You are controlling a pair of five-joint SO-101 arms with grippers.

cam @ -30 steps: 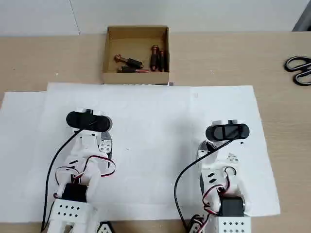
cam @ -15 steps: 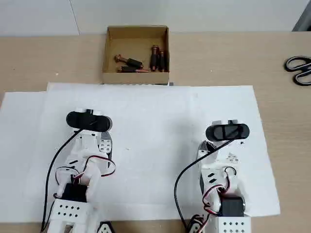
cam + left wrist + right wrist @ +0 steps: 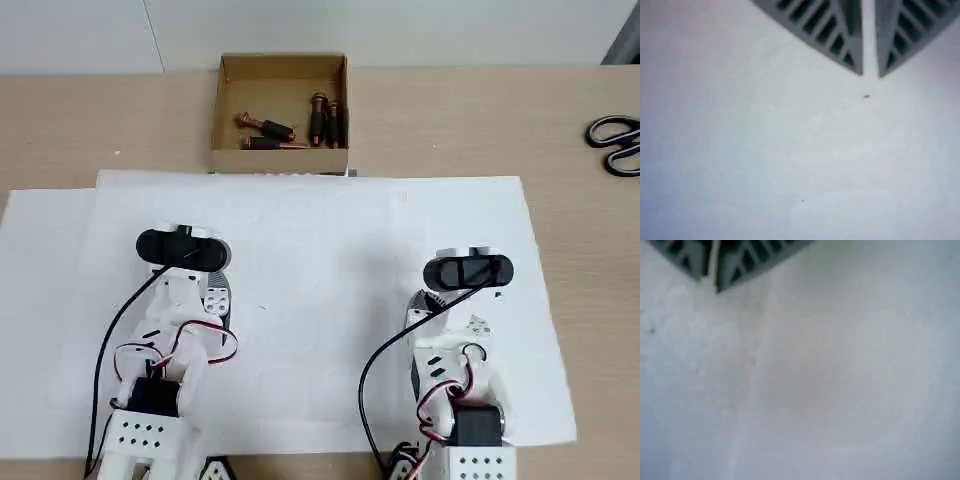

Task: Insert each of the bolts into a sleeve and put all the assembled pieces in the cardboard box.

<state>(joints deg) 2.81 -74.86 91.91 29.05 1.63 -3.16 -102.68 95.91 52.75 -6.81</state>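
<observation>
While arms sit over white paper [image 3: 330, 250], left fingers [image 3: 832, 30] and right fingers [image 3: 747, 257] together; scissors [image 3: 615, 143] far from cardboard box [image 3: 280, 160].

A light wooden table [image 3: 470, 120] spans the high view, a white paper sheet [image 3: 330, 250] covering its lower part; a pale wall [image 3: 420, 30] runs along the top edge

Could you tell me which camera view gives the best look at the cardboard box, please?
The high view: it looks straight down into the open box beyond the paper, with the assembled pieces lying inside. Both wrist views face that white paper instead.
</observation>
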